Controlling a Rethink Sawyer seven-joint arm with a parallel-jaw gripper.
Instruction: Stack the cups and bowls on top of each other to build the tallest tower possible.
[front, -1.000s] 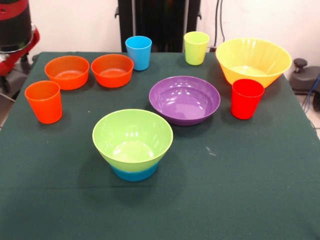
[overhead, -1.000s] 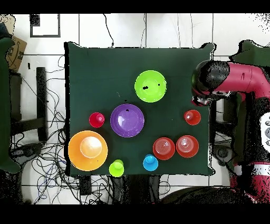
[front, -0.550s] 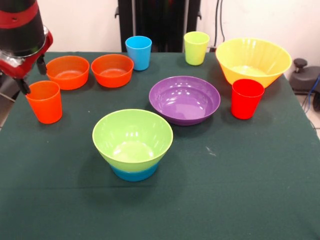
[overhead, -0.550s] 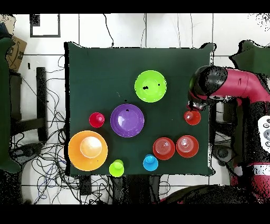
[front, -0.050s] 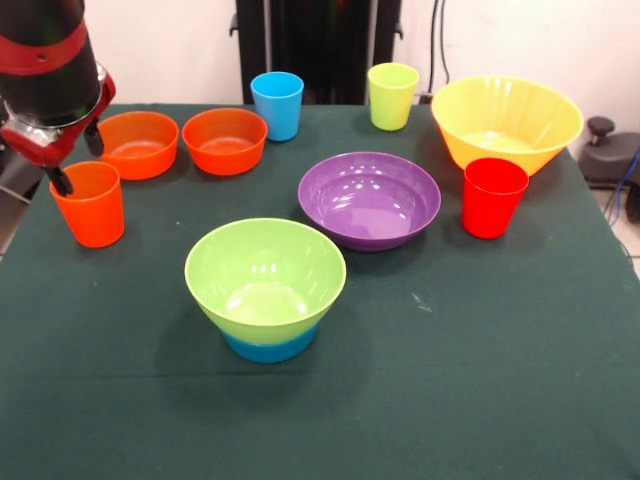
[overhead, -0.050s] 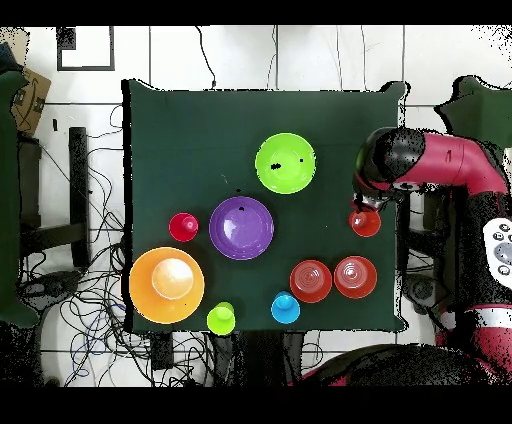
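Gripper (front, -0.050s: 76, 160) now nearer orange cup (front, -0.050s: 89, 204)

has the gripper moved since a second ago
Yes. In the front view the gripper has come in from the left edge and down; it now is just above the orange cup, which stands where it was.
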